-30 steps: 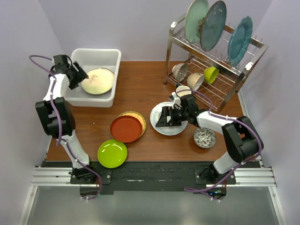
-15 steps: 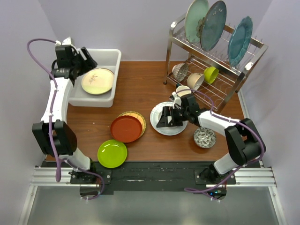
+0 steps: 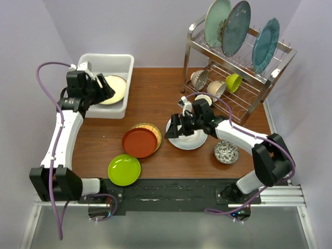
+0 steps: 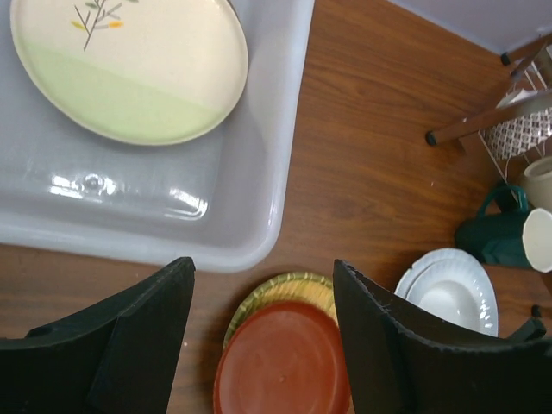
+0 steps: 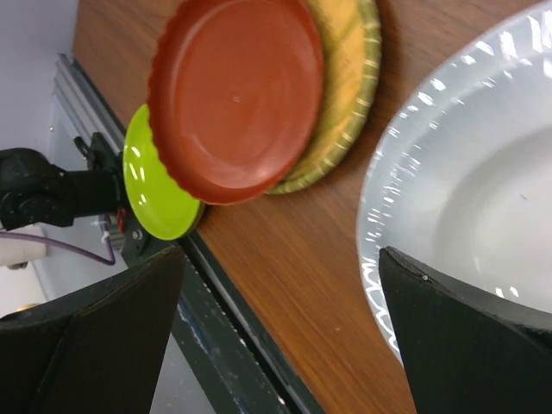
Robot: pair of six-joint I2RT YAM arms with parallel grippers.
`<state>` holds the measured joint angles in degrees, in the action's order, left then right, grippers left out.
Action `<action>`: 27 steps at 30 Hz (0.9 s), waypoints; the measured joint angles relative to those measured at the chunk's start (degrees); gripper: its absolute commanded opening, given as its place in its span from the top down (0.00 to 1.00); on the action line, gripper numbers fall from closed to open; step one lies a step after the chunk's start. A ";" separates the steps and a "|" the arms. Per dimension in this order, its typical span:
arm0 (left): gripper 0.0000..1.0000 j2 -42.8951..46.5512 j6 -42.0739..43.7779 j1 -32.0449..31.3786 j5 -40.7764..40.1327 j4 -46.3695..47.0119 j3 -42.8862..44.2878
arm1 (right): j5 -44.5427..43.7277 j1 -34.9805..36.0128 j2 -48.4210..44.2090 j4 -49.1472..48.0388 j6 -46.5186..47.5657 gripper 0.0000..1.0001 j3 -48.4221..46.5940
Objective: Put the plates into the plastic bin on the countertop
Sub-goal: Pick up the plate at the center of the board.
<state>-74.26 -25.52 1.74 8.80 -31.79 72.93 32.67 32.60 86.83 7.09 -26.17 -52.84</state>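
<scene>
The white plastic bin stands at the back left of the countertop and holds a cream plate, also seen in the left wrist view. My left gripper hovers over the bin's right side, open and empty. A red-brown plate lies on a woven yellow plate. A lime green plate lies near the front edge. My right gripper is open and empty at the left edge of the white patterned-rim plate. The grey plate is not in view.
A steel wire rack at the back right holds large teal plates and small bowls. A patterned bowl sits right of the white plate. A dark green mug stands behind the white plate. The table's front rail is close.
My left arm has swung from the bin's far left corner to over its right side, still open. My right gripper has shifted left to the white plate's left edge.
</scene>
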 measured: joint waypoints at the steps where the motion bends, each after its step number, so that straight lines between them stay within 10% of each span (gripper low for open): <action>1: 0.31 1.09 0.28 0.00 0.24 -0.61 -1.14 | -0.07 0.63 0.04 0.00 -0.22 0.01 -0.63; 11: 0.34 10.95 2.19 -0.04 3.63 -7.37 -12.63 | -0.17 4.83 3.78 0.04 -2.36 0.08 -3.50; 27: 0.35 19.06 1.92 -0.04 8.83 -10.51 -29.73 | -2.05 7.85 16.90 3.48 -5.01 0.51 -11.76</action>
<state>-55.20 -23.59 1.69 17.63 -42.30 43.20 30.61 40.45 103.72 10.57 -31.18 -64.60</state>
